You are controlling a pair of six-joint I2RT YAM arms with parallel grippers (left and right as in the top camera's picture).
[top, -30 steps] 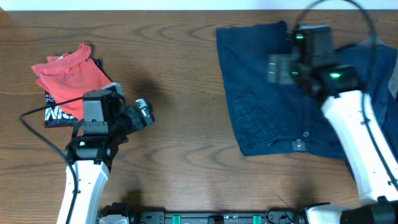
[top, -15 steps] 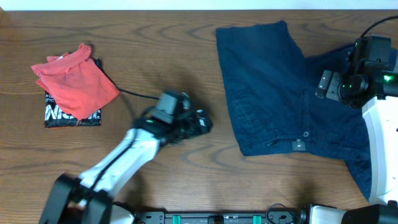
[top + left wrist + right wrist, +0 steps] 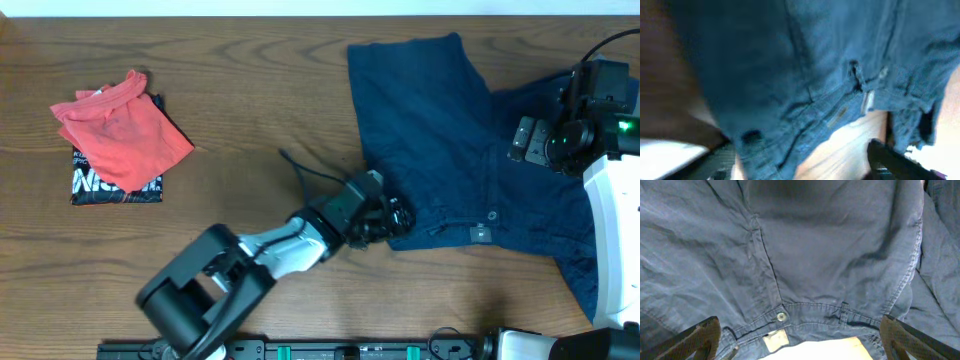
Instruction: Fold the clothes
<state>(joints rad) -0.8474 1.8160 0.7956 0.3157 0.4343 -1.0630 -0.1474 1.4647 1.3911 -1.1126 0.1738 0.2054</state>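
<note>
Dark blue shorts point(image 3: 430, 140) lie spread on the table at the right, with the waistband and button point(image 3: 492, 216) toward the front. My left gripper point(image 3: 395, 218) is open at the shorts' front left corner; its wrist view is blurred and shows the waistband point(image 3: 840, 112) close below. My right gripper point(image 3: 530, 140) is open above the right half of the shorts; its wrist view shows the button point(image 3: 781, 316), a pale label point(image 3: 776, 340) and a belt loop point(image 3: 844, 311) between its fingers.
A folded red garment point(image 3: 120, 125) lies on a folded black printed one point(image 3: 110, 187) at the far left. A black cable point(image 3: 305, 170) loops from the left arm above the wooden table point(image 3: 250, 90).
My left arm swept from beside the folded stack across the table to the shorts' front left corner. My right arm moved right off the shorts' middle, then stayed put.
</note>
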